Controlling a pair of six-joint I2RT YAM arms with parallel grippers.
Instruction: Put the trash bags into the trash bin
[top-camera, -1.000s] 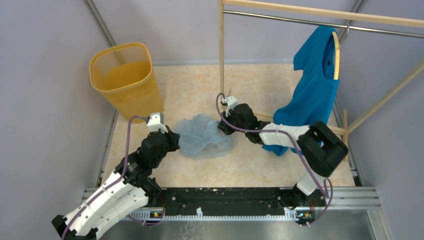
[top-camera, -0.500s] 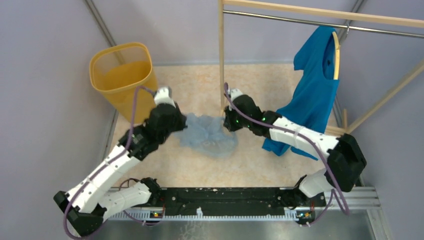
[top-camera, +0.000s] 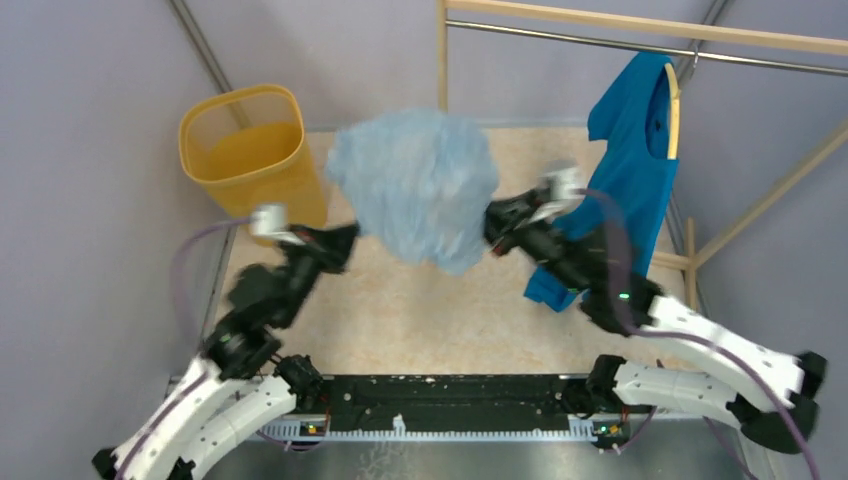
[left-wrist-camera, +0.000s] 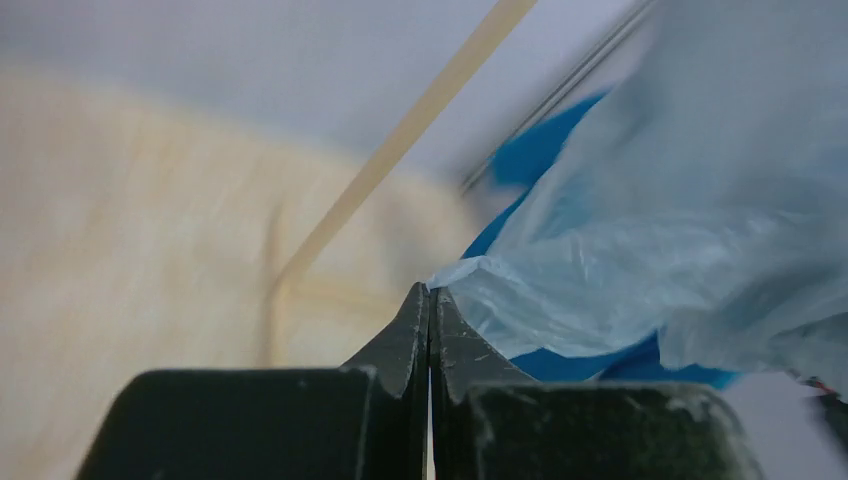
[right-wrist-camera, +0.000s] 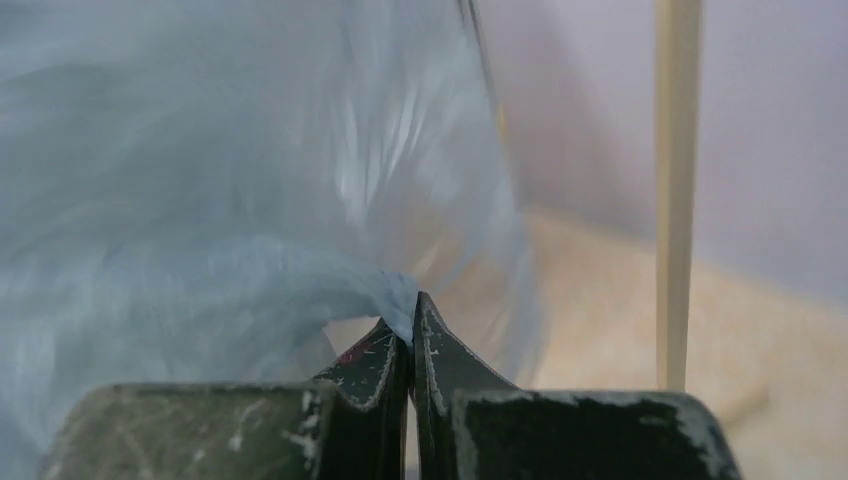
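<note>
The pale blue-grey trash bag (top-camera: 415, 185) hangs spread in the air between both arms, right of the yellow mesh trash bin (top-camera: 250, 160). My left gripper (top-camera: 352, 233) is shut on the bag's left edge; in the left wrist view the film (left-wrist-camera: 640, 260) comes out of the closed tips (left-wrist-camera: 429, 291). My right gripper (top-camera: 490, 222) is shut on the bag's right edge; in the right wrist view the film (right-wrist-camera: 220, 230) bunches at the closed tips (right-wrist-camera: 412, 305).
A wooden clothes rack (top-camera: 441, 60) stands at the back, its post behind the bag. A bright blue shirt (top-camera: 630, 170) hangs on a hanger at the right, close behind my right arm. Grey walls close in the left and right sides.
Both grippers have lifted the bag off the floor, and it now hangs spread wide and high. The left gripper has risen and the right one has risen further.
</note>
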